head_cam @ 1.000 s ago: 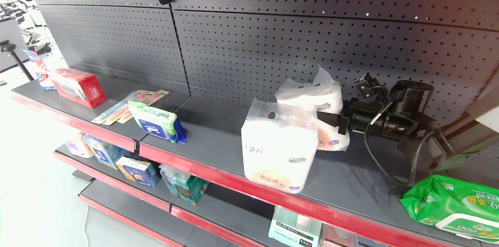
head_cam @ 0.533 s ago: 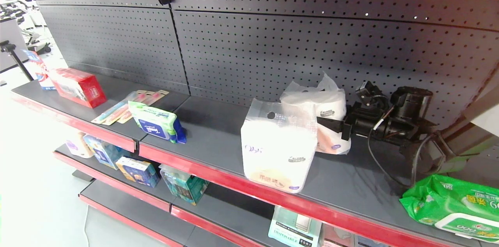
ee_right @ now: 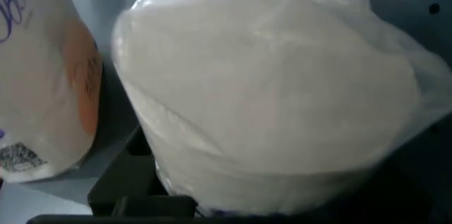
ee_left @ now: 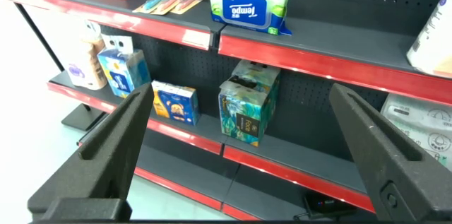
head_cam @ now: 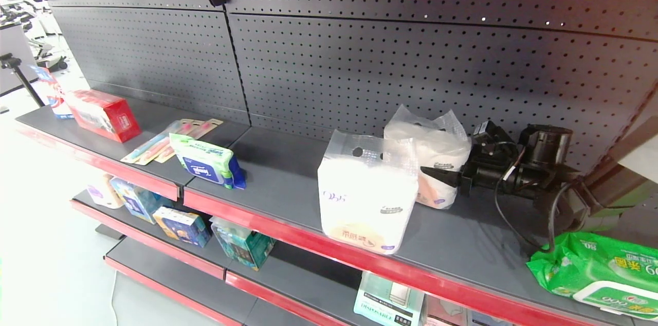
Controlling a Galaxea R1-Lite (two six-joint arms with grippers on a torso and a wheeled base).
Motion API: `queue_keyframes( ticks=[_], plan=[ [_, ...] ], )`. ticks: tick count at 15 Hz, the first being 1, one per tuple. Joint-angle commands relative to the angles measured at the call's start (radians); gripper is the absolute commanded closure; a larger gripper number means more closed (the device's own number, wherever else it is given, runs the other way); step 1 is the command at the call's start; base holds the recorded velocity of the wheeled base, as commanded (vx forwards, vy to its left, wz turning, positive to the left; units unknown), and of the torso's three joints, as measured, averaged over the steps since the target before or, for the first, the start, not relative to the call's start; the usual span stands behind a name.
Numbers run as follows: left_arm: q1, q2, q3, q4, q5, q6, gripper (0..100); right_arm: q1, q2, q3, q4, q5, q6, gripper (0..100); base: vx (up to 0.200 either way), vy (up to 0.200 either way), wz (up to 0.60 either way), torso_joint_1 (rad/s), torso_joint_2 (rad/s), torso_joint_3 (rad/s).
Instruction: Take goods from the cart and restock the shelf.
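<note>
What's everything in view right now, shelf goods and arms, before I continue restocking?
shelf: 1, grey decks, red edges
red box: 1, red, upper deck, far left
toothbrush packs: several, pastel, flat beside red box
wipes pack: 1, green-white-blue, right of toothbrush packs
front tissue pack: 1, white, upper deck's front edge
rear tissue pack: 1, white, just behind it
green wipes pack: 1, green, far right
white-purple pack: 1, lower deck, far left
blue boxes: 2, blue, right of it
teal box: 1, teal, right of them
left gripper: black, jaws open, before lower deck
right gripper: black, jaws closed on rear tissue pack
</note>
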Motion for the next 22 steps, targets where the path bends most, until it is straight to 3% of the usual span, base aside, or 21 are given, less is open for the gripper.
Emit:
queue_keyframes(
  ticks=[1,11,22],
  plan=[
    [0.000,0.000,0.000,0.000,0.000,0.000,0,-0.005,0.006,-0.007,-0.001,0.007,0.001,100,0.000,0.000,0.00,0.000,0.00,0.000],
    [0.000,0.000,0.000,0.000,0.000,0.000,0,0.089,0.032,-0.044,-0.003,0.026,0.015,100,0.000,0.000,0.00,0.000,0.00,0.000],
    [0.000,0.000,0.000,0.000,0.000,0.000,0,0.130,0.057,-0.059,-0.003,-0.092,0.052,100,0.000,0.000,0.00,0.000,0.00,0.000]
  ],
)
